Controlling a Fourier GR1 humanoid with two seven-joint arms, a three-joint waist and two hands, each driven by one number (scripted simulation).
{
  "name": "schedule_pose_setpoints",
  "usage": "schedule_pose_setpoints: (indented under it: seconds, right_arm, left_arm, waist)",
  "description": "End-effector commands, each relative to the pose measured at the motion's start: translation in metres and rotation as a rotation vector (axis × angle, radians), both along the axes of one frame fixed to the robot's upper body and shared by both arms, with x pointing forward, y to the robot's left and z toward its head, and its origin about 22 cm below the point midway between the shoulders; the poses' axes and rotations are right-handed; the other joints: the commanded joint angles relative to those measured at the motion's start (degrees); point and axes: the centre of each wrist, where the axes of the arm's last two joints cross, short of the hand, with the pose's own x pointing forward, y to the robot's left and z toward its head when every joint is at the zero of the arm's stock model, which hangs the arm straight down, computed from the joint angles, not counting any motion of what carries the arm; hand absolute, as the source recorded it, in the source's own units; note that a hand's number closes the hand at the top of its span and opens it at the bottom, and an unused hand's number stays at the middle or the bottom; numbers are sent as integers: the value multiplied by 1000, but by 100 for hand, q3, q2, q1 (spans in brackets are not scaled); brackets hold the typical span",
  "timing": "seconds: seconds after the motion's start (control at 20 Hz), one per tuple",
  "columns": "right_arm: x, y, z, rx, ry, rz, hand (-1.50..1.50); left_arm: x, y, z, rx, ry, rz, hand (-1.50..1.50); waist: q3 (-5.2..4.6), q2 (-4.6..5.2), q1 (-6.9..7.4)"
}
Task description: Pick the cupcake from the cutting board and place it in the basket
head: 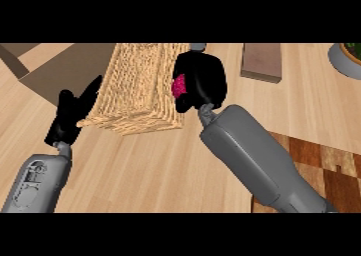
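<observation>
My right hand (pixel 201 75) hangs over the right rim of the woven basket (pixel 135 90), fingers curled round a pink-topped cupcake (pixel 179 86) of which only a sliver shows. The basket is tan wicker, lying in the upper middle of the head view. The chequered wooden cutting board (pixel 327 167) lies at the lower right, partly under my right forearm. My left hand (pixel 72 112) stands open with fingers up, just left of the basket's near corner.
A brown box (pixel 260 60) rests on the counter right of the basket. A grey pot with a green plant (pixel 353 57) sits at the top right corner. A tan slab (pixel 54 65) lies left of the basket.
</observation>
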Motion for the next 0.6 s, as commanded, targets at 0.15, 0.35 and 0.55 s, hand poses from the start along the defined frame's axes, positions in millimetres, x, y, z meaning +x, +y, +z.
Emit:
schedule_pose_setpoints:
  seconds: [0.15,0.35,0.55]
  right_arm:
    - [-29,64,88,187,-118,-35,150]
    - [-38,87,131,238,-130,-82,150]
    - [-45,108,168,242,-153,-129,150]
  left_arm:
    - [3,-22,-5,-43,8,-71,0]
    - [11,-37,6,-39,-8,-85,0]
    - [10,-30,2,-33,2,-57,0]
  waist:
    - [-40,-12,-141]
    - [-42,12,-207]
    - [-54,3,-301]
